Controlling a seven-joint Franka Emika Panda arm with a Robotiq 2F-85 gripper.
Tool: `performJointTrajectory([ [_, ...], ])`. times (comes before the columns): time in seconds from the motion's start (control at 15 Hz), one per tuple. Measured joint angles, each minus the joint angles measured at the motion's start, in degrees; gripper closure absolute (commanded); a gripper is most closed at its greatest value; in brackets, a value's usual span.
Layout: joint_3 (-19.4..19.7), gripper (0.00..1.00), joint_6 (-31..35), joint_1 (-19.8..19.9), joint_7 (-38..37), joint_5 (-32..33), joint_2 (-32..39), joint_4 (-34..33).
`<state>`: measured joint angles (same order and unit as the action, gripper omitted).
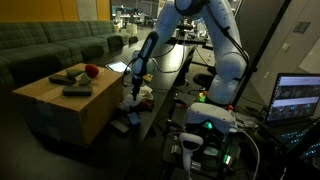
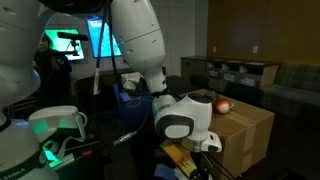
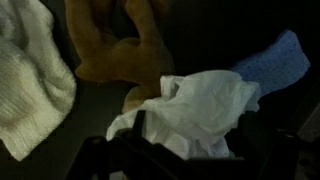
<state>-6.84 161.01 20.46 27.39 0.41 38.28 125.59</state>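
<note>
Closest to the wrist camera, the gripper (image 3: 175, 160) shows only as dark shapes along the lower edge, too dim to tell whether its jaws stand apart or together, and nothing can be seen clamped in it. Right in front of it a crumpled white plastic bag (image 3: 200, 110), the thing nearest to it, lies on a dark table. Just beyond, touching the bag's upper left edge, is a tan soft toy (image 3: 115, 45). A white knitted cloth (image 3: 28, 85) lies to the left, apart from the crumpled bag, and a blue cloth (image 3: 275, 60) peeks out behind it on the right. In an exterior view the gripper hangs low over this pile (image 1: 140, 100), beside a cardboard box (image 1: 60, 110) whose side stands close to the arm. On the box's top are a small red round thing (image 1: 92, 71) and several dark flat things (image 1: 68, 80). Farther back a green sofa (image 1: 50, 45) runs along the wall, and a lit laptop (image 1: 300, 98) sits off to the side. In an exterior view the gripper shows below the arm's own white joint (image 2: 185, 122)
</note>
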Motion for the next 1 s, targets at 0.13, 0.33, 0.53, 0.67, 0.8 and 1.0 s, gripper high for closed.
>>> performJointTrajectory([
  [0.13, 0.2, 0.0, 2.1, 0.4, -0.2, 0.0, -2.1, 3.1],
  [0.33, 0.3, 0.0, 5.1, 1.3, -0.5, 0.0, -6.2, 8.0],
  [0.53, 0.5, 0.0, 6.9, 1.6, -1.1, 0.0, -10.3, 12.5],
  [0.67, 0.5, 0.0, 7.9, 1.6, -2.1, 0.0, -11.8, 14.9],
  [0.8, 0.5, 0.0, 9.3, 1.5, -3.0, 0.0, -12.1, 16.9],
  [1.0, 0.2, 0.0, 11.5, 1.5, -4.2, 0.0, -11.6, 19.3],
])
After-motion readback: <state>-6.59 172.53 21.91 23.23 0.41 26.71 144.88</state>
